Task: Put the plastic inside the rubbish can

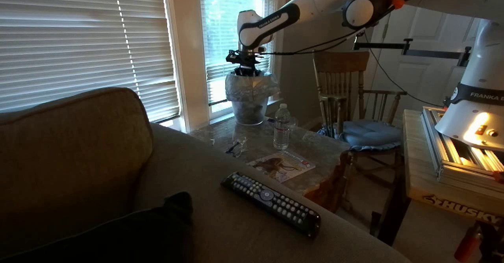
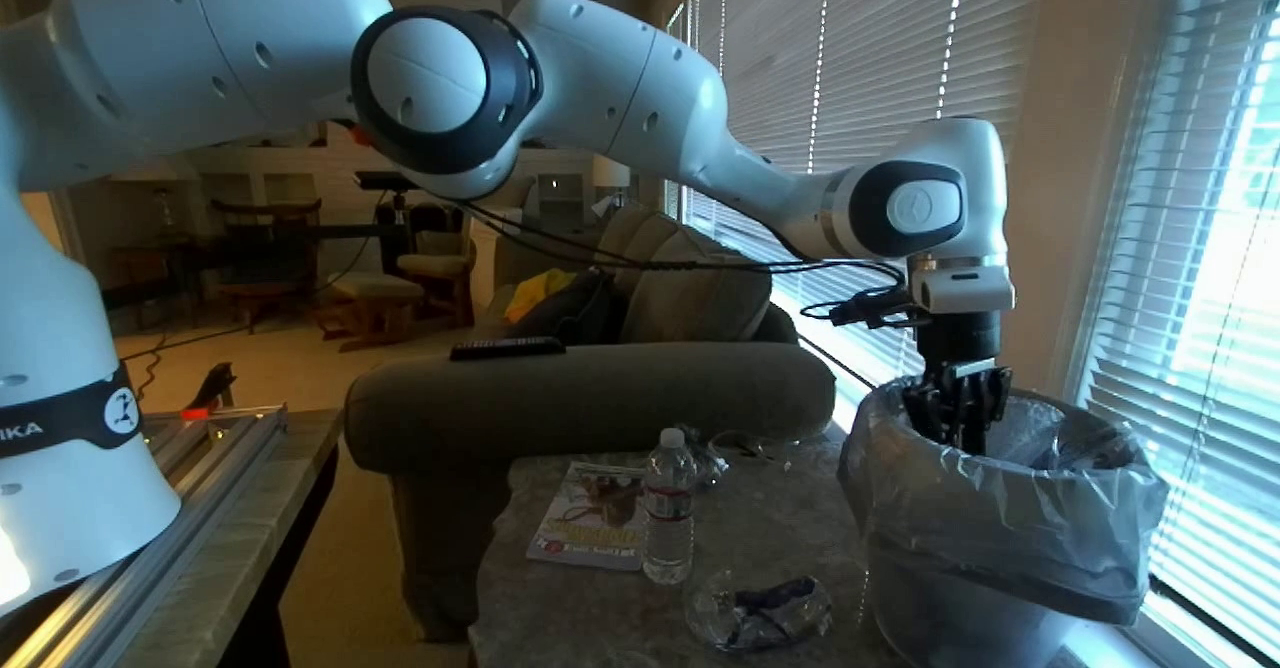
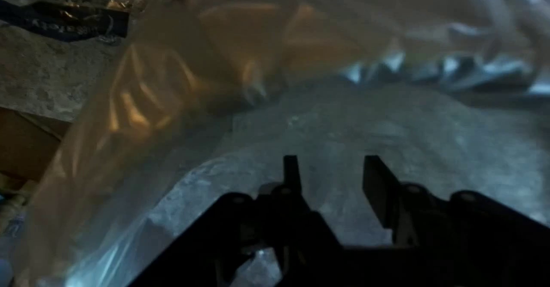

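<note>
Black fingers (image 3: 380,192) sit nearest the wrist camera, entering from six o'clock and standing partly apart, a gap between their tips. Cloudy film of the bag (image 3: 240,46) shows through that gap; whether either tip touches it is unclear.

In both exterior views they point down, to six o'clock, at the mouth of the rubbish can (image 1: 240,112), which stands upright on the bench (image 2: 560,618) beside the window (image 1: 232,23), the bag folded over its rim. In an exterior view a plastic wrapper (image 2: 757,616) with a dark strip lies on the bench at nine o'clock from the can; the wrist view puts it at ten o'clock.

In an exterior view a water bottle (image 1: 282,127) stands upright at four o'clock from the can, with a magazine (image 1: 285,166) at six o'clock from the bottle and a remote (image 1: 271,204) lower still, on the sofa (image 1: 181,168).
</note>
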